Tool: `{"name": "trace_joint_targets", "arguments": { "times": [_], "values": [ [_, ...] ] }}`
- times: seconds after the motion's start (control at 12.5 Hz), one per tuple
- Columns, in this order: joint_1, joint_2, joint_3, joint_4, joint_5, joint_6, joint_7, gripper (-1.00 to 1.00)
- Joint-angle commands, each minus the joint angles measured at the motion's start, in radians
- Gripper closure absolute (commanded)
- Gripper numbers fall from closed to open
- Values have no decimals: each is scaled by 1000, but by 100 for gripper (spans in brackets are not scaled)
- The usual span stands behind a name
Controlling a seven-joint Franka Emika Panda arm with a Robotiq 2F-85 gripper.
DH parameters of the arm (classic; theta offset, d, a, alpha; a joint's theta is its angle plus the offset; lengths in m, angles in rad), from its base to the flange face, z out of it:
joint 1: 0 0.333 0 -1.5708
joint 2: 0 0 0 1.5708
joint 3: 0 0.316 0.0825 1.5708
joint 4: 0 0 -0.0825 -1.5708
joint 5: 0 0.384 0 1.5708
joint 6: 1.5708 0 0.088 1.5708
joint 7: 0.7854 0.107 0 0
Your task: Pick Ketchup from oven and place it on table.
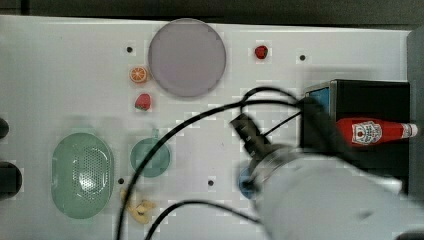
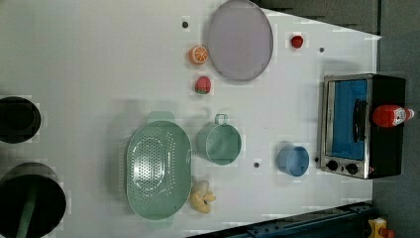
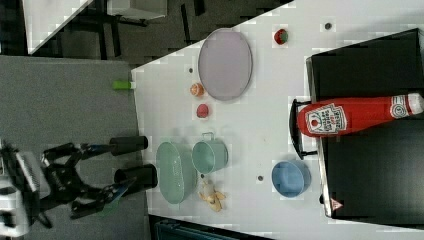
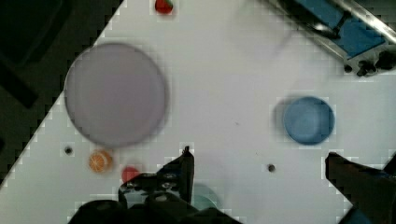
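Note:
The ketchup point(image 1: 372, 132) is a red bottle with a white cap. It lies on its side on top of the black oven point(image 1: 370, 95), also visible in the left view point(image 2: 391, 115) and the right view point(image 3: 350, 116). The oven's point(image 2: 346, 126) blue glass door is closed. My gripper point(image 4: 268, 175) hangs open above the white table point(image 4: 224, 93), its two fingers spread wide with nothing between them. In the right view the gripper point(image 3: 112, 167) is open too, far from the bottle. My blurred arm point(image 1: 310, 190) covers the top view's lower right, beside the oven.
A purple plate point(image 1: 186, 57), an orange slice point(image 1: 138, 74) and two strawberries point(image 1: 143, 102) lie at the back. A green colander point(image 1: 82, 175), a green pot point(image 1: 150, 156), a blue bowl point(image 2: 293, 160) and a yellow toy point(image 1: 140, 207) stand nearer. Black containers point(image 2: 17, 119) sit at the table's edge.

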Motion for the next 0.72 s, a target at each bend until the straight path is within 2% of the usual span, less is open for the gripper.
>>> {"name": "trace_joint_targets", "arguments": {
  "times": [0.08, 0.4, 0.72],
  "values": [
    [-80, 103, -114, -49, 2, 50, 24, -100],
    [-97, 225, -259, -44, 2, 213, 23, -100],
    [-99, 383, -354, -1, 3, 346, 23, -100]
  ]
}}
